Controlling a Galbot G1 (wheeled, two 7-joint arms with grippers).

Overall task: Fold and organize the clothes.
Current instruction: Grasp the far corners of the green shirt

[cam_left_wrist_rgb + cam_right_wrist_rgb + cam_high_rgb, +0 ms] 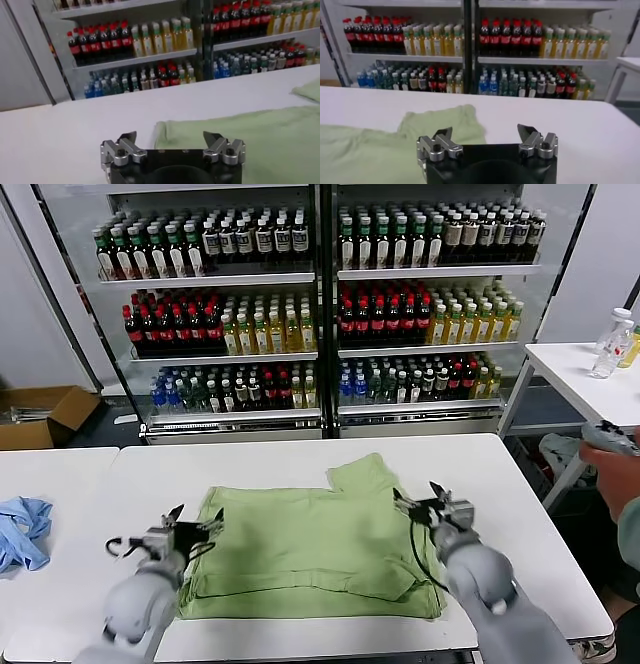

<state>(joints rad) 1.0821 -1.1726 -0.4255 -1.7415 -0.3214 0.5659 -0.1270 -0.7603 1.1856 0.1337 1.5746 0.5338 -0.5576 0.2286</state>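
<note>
Head view: polo shirt (310,549) lies between left gripper (193,527) and right gripper (432,499).

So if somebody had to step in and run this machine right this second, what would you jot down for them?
Left gripper: open, empty, at the left edge of the green polo shirt.
Right gripper: open, empty, at the shirt's right edge.
Shirt: lies flat in the middle of the white table, lower part folded up in a band, one sleeve sticking out at the far side.
Blue cloth: bunched on the table to the far left, apart from the shirt.
Done: a first fold, by the look of it; neither gripper holds the shirt.
Left: probably fold in the sleeve and sides, then tidy the shirt.
</note>
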